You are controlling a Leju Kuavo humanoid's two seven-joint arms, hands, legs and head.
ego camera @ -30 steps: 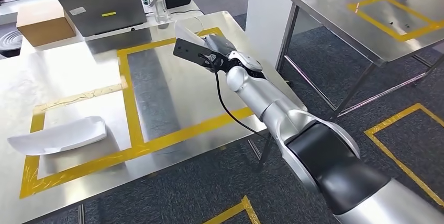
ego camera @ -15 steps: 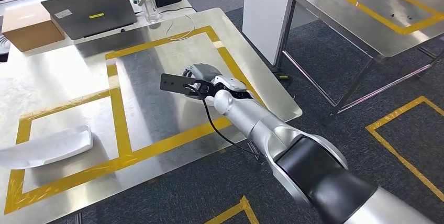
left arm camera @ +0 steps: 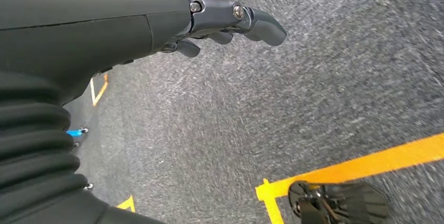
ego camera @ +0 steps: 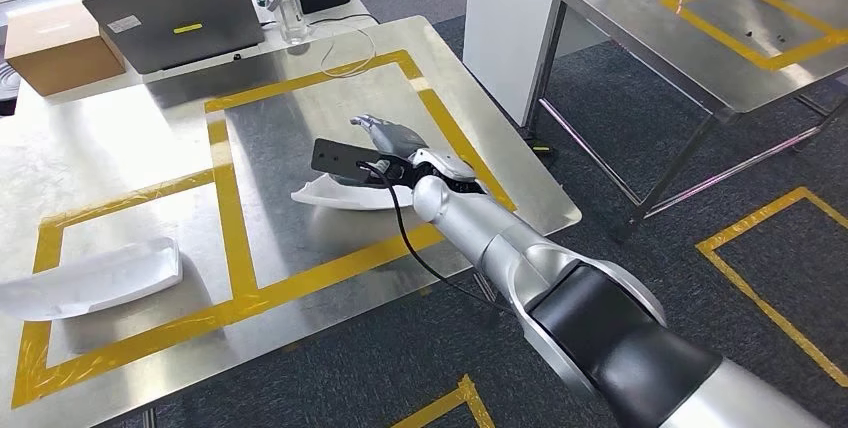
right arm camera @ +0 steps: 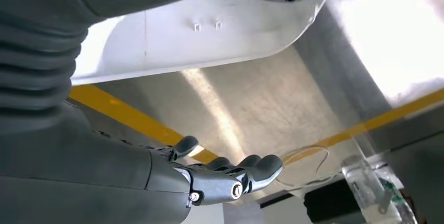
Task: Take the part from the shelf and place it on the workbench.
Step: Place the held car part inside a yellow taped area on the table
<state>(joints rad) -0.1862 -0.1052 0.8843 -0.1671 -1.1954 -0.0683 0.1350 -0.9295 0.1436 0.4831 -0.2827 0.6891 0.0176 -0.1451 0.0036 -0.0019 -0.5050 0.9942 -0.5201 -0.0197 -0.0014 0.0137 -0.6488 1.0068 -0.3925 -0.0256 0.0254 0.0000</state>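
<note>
**White part lies on the steel workbench beside the robot's right hand**

Steel workbench fills the left and centre of the head view, marked with yellow tape rectangles; the white curved part lies at centre frame inside the larger rectangle, just beside the right hand; that hand's fingers are extended and apart, and the right wrist view shows them off the part's surface, gripping nothing, so the part appears released; whether the palm touches its edge cannot be told. To finish well, I judge the hand should lift straight up and back, keeping the dangling black cable off the part so nothing drags it over the tape. A second white part rests at lower left. The left hand hangs over grey carpet, fingers loosely curled, holding nothing. No writing is readable; the laptop at upper left carries small yellow and pale stickers, too small to read.
</note>
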